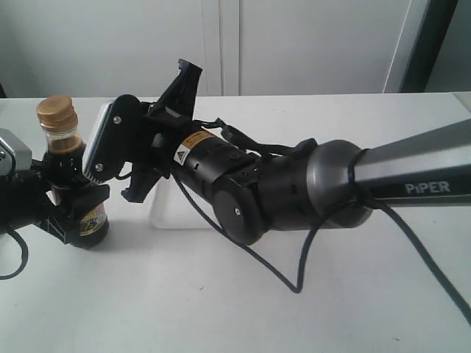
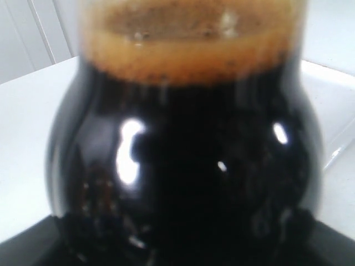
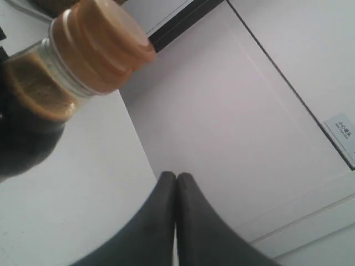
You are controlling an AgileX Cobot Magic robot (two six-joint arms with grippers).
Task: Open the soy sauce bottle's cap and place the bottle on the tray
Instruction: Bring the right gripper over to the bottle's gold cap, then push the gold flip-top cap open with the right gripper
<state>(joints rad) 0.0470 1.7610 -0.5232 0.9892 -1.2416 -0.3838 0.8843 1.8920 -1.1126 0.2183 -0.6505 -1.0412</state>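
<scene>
Golden cap still shut, right claw level with it and closest

Dark soy sauce bottle (image 1: pixel 73 184) stands upright on the bench, clamped low around its body by the left claw (image 1: pixel 70 198). Its cap (image 1: pixel 57 110) sits straight above that grip. Just beside the cap, the right claw (image 3: pixel 176 183) hovers with fingertips pressed together, empty. Behind it lies the white tray (image 1: pixel 173 217).
</scene>
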